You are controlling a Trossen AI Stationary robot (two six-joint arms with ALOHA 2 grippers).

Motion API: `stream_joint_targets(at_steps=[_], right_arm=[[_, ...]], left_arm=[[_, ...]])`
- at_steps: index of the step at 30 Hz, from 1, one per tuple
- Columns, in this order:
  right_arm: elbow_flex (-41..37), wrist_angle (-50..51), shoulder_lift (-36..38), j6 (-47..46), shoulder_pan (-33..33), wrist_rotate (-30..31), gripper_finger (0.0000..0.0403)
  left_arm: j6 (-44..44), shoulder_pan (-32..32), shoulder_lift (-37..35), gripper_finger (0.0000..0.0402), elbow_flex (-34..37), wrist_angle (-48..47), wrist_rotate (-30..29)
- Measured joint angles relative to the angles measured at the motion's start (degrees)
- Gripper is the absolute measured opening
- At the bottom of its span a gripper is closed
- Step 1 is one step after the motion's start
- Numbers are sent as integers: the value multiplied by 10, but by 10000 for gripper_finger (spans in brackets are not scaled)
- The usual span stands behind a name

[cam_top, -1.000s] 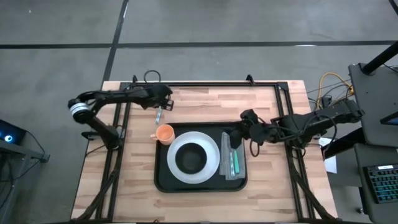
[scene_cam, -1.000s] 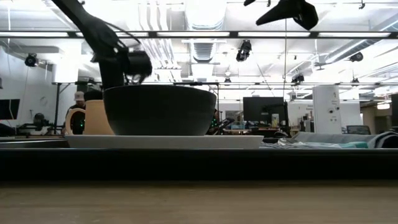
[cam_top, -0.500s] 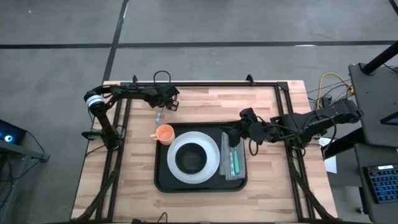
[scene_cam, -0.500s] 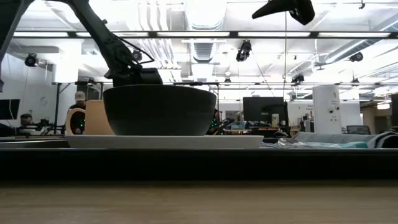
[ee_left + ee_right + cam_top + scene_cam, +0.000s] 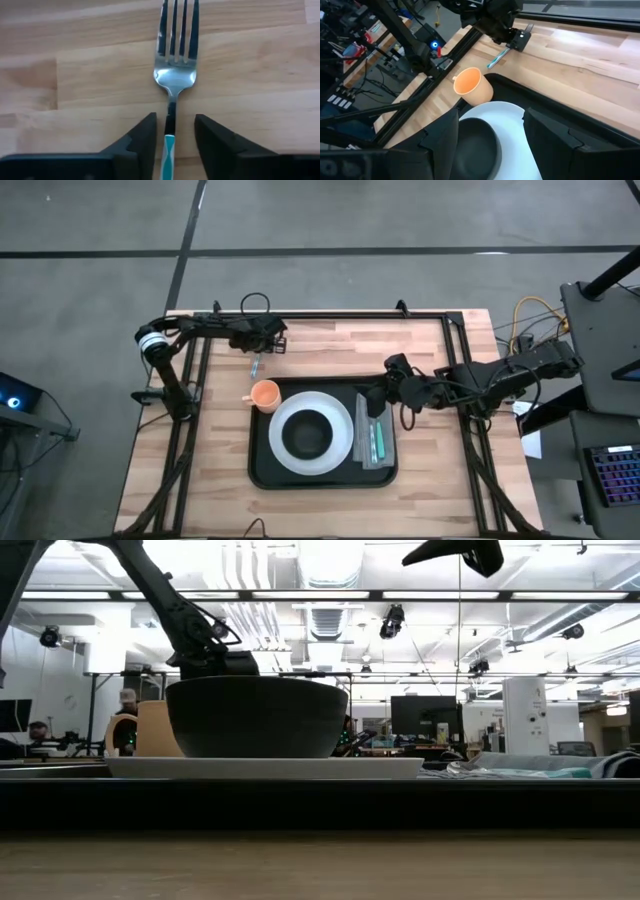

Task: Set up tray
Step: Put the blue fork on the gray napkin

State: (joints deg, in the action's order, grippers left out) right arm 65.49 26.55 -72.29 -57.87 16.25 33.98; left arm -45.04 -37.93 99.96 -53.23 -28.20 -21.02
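We line up on the fork beside the tray

Our left gripper (image 5: 172, 142) straddles the fork (image 5: 174, 65), jaws narrowly open; right gripper (image 5: 378, 402) is open over the napkin (image 5: 376, 442). The tray (image 5: 262, 470) sits centre-table, fork at eleven o'clock: stiff, slippery, best gripped mid-handle

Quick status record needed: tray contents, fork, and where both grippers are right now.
tray: black, on the wooden table
on tray: white plate with dark bowl; grey napkin with teal-handled cutlery; orange cup at its far-left corner
fork: flat on the table beyond the tray, teal handle between the left fingers
left gripper: open, astride the fork handle, not closed on it
right gripper: open, holding nothing, above the tray's right side near the napkin
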Motion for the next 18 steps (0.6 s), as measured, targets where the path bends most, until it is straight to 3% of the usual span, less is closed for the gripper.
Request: stream_joint_targets(at_steps=[8, 18], right_arm=[[9, -4, 0, 14, 0, -26, 210], [11, -1, 0, 31, 0, -9, 210]], left_arm=[[10, -1, -1, 14, 0, -5, -7], [0, 29, -76, 4, -36, -14, -57]])
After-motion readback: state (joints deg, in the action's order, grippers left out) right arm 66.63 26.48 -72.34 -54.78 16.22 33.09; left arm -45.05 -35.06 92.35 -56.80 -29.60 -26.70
